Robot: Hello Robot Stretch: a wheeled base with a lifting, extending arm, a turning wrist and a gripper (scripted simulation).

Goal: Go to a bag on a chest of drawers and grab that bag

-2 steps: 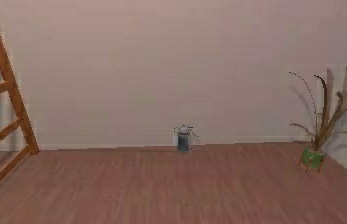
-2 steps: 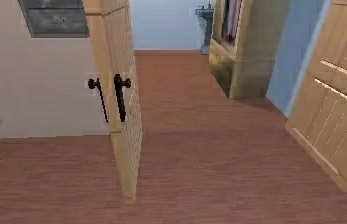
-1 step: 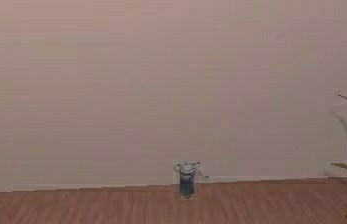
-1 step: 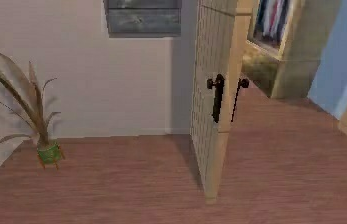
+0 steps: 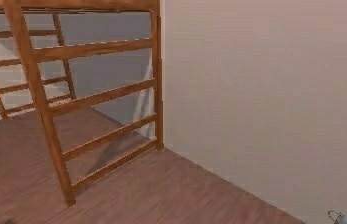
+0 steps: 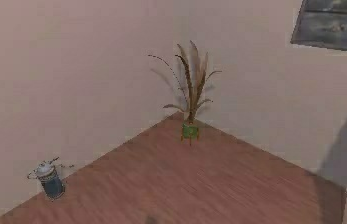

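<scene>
No bag and no chest of drawers can be made out here. In the forward view a wooden frame with rungs and a ladder point(image 5: 81, 95) stands on the brown wood floor point(image 5: 171, 195), close to a pale wall point(image 5: 271, 90).
In the arm side view a tall plant in a green pot point(image 6: 189, 128) stands in the room's corner. A small grey can-like object point(image 6: 50, 180) sits by the wall at the view's left; a bit of a small grey object point(image 5: 339, 215) lies at the forward view's bottom right. A dark window point(image 6: 331, 25) is up right.
</scene>
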